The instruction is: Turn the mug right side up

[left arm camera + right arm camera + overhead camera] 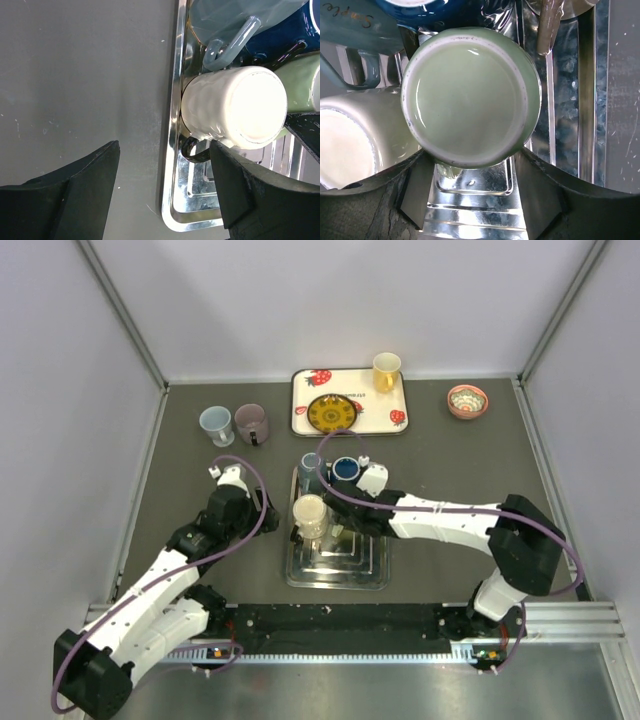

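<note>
A pale green mug (470, 95) stands upside down in the metal tray (335, 575), its base facing the right wrist camera. My right gripper (467, 157) is closing on it, one finger at each side of its body. Beside it a cream mug (235, 107) is also bottom up, with its dark handle toward the tray's left rim (172, 150). My left gripper (165, 150) is open to the left of that rim and holds nothing. In the top view the right arm hides the green mug.
A grey-blue mug (311, 462) and a dark blue mug (345, 468) fill the tray's far end. Behind it lies a strawberry tray (370, 405) with a yellow mug (386, 370) and a dark plate (331, 412). Two upright mugs (232, 424) stand far left, a patterned bowl (467, 400) far right.
</note>
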